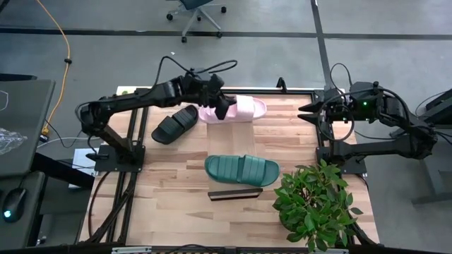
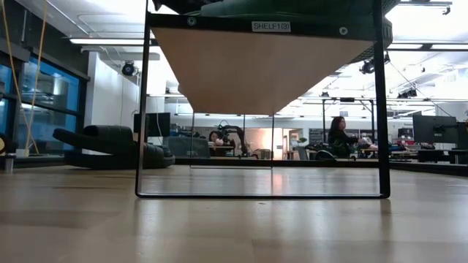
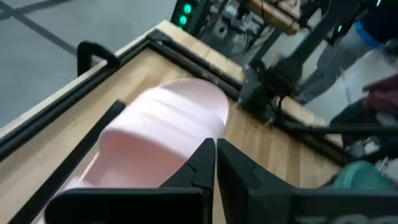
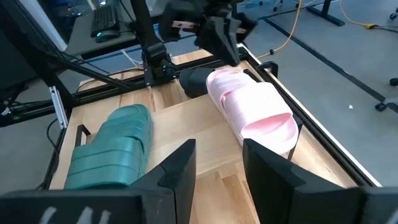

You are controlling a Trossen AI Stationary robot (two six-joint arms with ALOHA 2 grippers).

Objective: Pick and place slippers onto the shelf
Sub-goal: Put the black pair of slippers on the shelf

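High view: left end effector closed above the pink slipper at the bench far edge; black slipper beside; green slipper on the shelf.
Low view: looked under the shelf.
Left wrist: fingers pinched together above the pink slipper.
Right wrist: right end effector open, well apart from the slippers.
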